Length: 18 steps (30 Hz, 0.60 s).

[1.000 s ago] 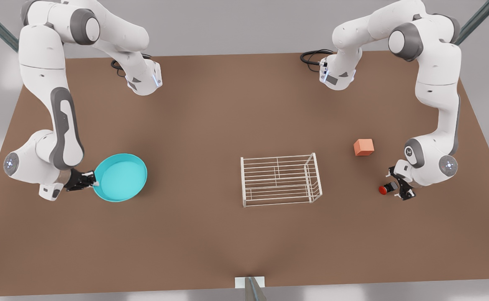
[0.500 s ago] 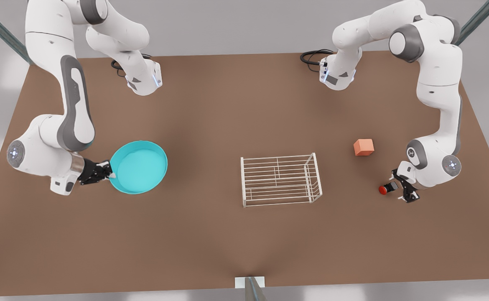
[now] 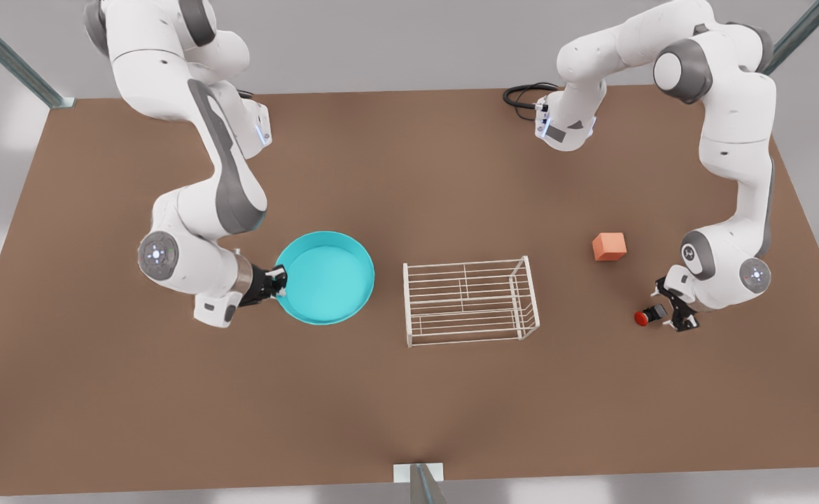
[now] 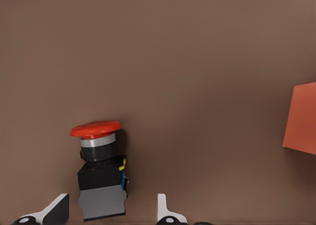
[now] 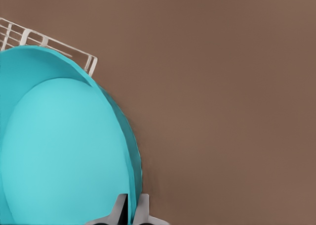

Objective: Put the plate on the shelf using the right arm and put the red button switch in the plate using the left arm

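Observation:
The turquoise plate [image 3: 325, 278] hangs above the table at the front view's left of the shelf [image 3: 469, 301], a white wire rack. My right gripper [image 3: 275, 284] is shut on the plate's rim. In the right wrist view the plate [image 5: 64, 151] has its rim pinched by the right gripper [image 5: 130, 211], and a corner of the shelf [image 5: 29, 37] peeks out behind it. The red button switch [image 3: 644, 316] lies on its side on the table at the front view's right. My left gripper [image 3: 667, 310] is open around it. The left wrist view has the red button switch [image 4: 100, 173] between the left gripper [image 4: 111, 211] fingers.
An orange cube [image 3: 609, 246] sits on the brown table [image 3: 409, 406] between the shelf and the left arm, a little behind the switch; its edge is seen as the orange cube [image 4: 301, 118] in the left wrist view. Both arm bases stand at the table's far edge.
My right gripper has carried the plate toward the front view's right, close up to the shelf. The left gripper has barely shifted around the switch.

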### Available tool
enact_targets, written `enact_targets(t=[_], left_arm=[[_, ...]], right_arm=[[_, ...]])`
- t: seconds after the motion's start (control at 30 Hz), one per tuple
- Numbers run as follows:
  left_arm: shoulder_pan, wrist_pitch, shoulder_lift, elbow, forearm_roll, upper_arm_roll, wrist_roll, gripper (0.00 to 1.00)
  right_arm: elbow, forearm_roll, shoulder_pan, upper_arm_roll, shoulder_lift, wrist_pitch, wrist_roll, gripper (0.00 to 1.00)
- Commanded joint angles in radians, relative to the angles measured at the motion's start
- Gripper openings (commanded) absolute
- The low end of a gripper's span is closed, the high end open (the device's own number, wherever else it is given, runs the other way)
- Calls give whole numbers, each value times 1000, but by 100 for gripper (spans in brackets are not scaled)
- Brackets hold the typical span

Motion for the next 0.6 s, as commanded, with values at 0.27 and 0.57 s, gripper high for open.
enact_targets(t=[0.27,0.57], left_arm=[[-10,-20,7,-4,-10,-5,5,75],[-10,-23,2,-7,-10,-5,6,43]], right_arm=[[224,-16,208,11,140,-4,1113,7],[399,-18,344,0,296,17,1386,7]])
